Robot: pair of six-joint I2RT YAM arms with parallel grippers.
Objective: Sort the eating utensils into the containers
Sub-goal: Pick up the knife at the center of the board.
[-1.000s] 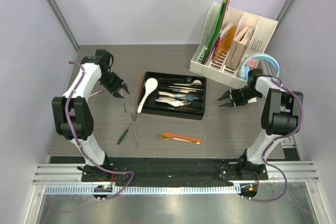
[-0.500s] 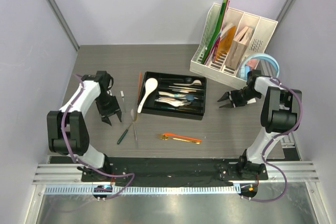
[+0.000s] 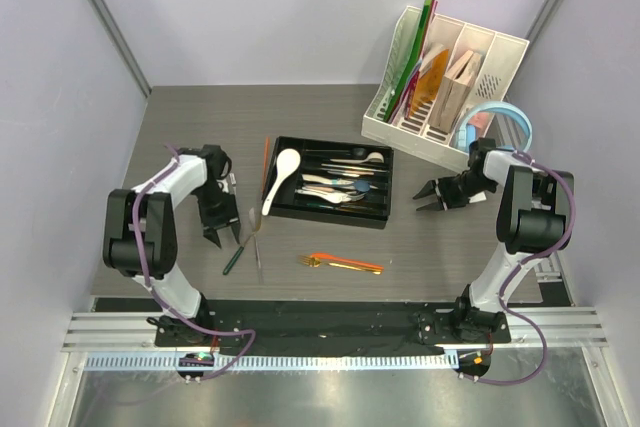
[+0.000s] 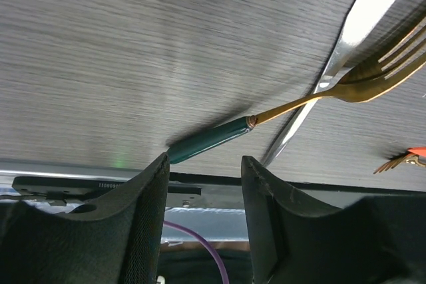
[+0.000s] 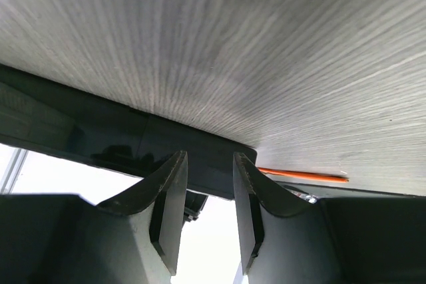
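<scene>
The black cutlery tray [image 3: 377,209] holds several steel and white utensils, and a white soup spoon [image 3: 283,173] leans over its left end. Left of the tray lie an orange chopstick [image 3: 265,161], a green-handled gold fork [image 3: 236,256] [image 4: 212,140] and a steel knife [image 3: 256,243] [image 4: 349,34]. An orange utensil and a gold one [image 3: 345,263] lie in front of the tray. My left gripper [image 3: 217,233] [image 4: 203,169] is open and empty, with the fork's handle just beyond its fingertips. My right gripper [image 3: 428,197] [image 5: 210,164] stands open and empty right of the tray [image 5: 100,139].
A white slotted file organiser [image 3: 445,77] with boards and folders stands at the back right, with light-blue headphones [image 3: 500,119] beside it. A small steel piece [image 3: 233,182] lies left of the chopstick. The table's near edge and the black base rail [image 3: 320,319] run close in front of the fork.
My left gripper has come from beside the tray's left end toward the near edge, opened wider, and now sits by the green-handled fork. The right arm has hardly moved.
</scene>
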